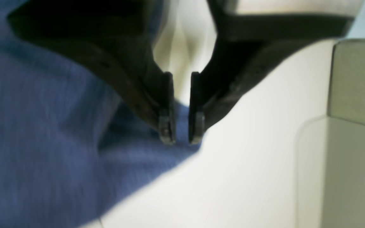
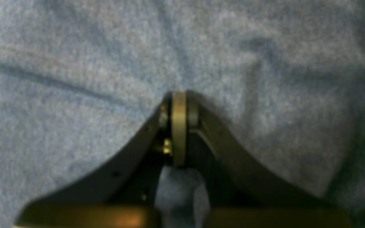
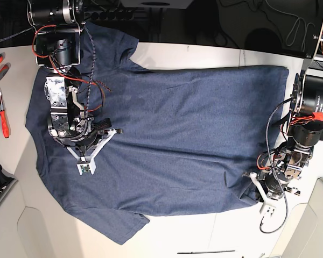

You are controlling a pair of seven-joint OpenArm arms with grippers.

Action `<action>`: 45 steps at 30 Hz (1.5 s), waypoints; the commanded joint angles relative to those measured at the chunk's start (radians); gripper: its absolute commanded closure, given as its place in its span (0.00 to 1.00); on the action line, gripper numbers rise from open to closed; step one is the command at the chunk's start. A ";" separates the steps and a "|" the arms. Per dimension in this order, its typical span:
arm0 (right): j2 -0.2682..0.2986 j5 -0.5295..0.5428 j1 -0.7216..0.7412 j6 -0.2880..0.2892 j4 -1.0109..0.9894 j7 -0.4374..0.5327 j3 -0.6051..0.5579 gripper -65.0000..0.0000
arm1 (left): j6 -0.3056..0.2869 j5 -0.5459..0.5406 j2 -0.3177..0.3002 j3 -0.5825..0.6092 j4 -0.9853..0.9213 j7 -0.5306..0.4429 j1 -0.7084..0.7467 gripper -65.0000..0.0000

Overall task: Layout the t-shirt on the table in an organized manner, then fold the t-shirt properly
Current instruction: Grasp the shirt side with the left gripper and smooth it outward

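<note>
The t-shirt (image 3: 172, 140) lies flat on the desk (image 3: 204, 54). Right fingers (image 2: 178, 104) are shut and pressed against it; left fingers (image 1: 181, 131), at four o'clock, are slightly apart.

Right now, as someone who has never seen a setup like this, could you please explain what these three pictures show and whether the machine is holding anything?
It is a robot with two arms working over a table. One picture looks down from overhead; the other two come from cameras mounted on each wrist, looking past the fingers. A dark blue t-shirt lies spread flat on the table. The right hand is shut, its tip pressed against the middle of the cloth. The left hand hovers at the shirt's edge with a narrow gap between its fingers; nothing is gripped in it. Some tools with red handles lie off to the side.
</note>
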 commanded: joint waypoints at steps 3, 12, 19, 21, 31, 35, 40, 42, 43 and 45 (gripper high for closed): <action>0.002 0.001 -0.003 0.019 0.002 -0.056 0.002 1.00 | 0.006 0.047 0.003 -0.001 -0.055 -0.019 -0.021 0.87; 0.002 0.004 -0.003 0.019 0.002 -0.061 0.002 1.00 | -0.040 0.087 0.011 -0.001 -0.069 -0.097 0.032 0.87; 0.003 0.015 -0.003 0.019 0.002 -0.054 0.002 1.00 | -0.039 0.042 0.055 -0.001 -0.012 -0.112 0.034 0.87; 0.003 0.015 -0.003 0.019 0.002 -0.054 0.002 1.00 | -0.039 0.042 0.074 -0.001 -0.011 -0.116 0.034 0.87; 0.003 0.015 -0.003 0.019 0.002 -0.054 0.002 1.00 | -0.065 0.103 0.116 -0.001 -0.011 -0.198 0.047 0.81; 0.002 0.015 -0.003 0.020 0.002 -0.054 0.002 1.00 | -0.039 0.103 0.107 -0.001 -0.011 -0.196 0.051 0.89; 0.003 0.015 -0.003 0.042 0.002 -0.055 0.002 1.00 | -0.038 0.104 0.087 -0.001 -0.011 -0.178 0.064 1.00; 0.003 0.015 -0.003 0.042 0.002 -0.055 0.002 1.00 | -0.038 0.121 0.076 -0.001 -0.013 -0.171 0.076 1.00; 0.003 0.015 -0.003 0.042 0.002 -0.055 0.002 1.00 | -0.039 0.151 0.069 -0.001 -0.013 -0.163 0.082 1.00; 0.003 0.015 -0.003 0.042 0.002 -0.055 0.002 1.00 | -0.038 0.215 0.054 -0.001 -0.013 -0.140 0.099 1.00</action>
